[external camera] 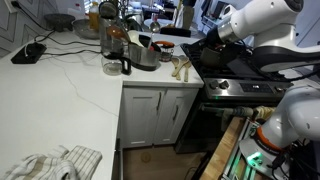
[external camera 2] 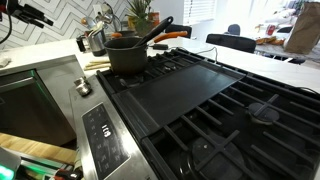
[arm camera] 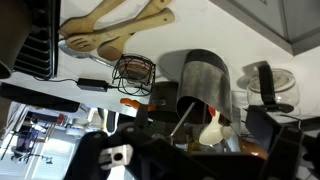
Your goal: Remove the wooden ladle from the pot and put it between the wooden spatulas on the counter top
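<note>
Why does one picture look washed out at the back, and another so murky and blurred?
In an exterior view, window light behind the pot is blown out while the stove top stays dark. In an exterior view the counter top is evenly bright. The wrist view appears upside down, with the wooden spatulas fairly clear and the near foreground a dark blur.

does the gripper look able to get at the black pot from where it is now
Probably yes: the pot looks uncovered on the stove, with nothing over it, and the gripper appears to be close by.
</note>
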You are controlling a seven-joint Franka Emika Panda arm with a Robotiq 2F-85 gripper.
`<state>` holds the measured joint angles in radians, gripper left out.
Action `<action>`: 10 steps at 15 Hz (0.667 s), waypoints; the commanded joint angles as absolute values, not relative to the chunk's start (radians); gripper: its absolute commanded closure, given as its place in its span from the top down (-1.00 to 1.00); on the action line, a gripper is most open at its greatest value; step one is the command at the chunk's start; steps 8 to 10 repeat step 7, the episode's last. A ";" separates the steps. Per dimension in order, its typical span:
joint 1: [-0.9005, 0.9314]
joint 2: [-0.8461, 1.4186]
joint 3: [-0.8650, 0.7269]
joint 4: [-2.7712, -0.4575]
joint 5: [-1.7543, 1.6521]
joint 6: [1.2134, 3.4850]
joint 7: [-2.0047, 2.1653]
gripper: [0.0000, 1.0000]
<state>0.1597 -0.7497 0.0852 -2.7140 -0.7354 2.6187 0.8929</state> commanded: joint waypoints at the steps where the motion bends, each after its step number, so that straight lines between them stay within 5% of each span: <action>1: 0.072 -0.771 0.150 -2.737 -0.643 2.670 0.824 1.00; 10: 0.045 -0.769 0.193 -2.728 -0.620 2.666 0.816 1.00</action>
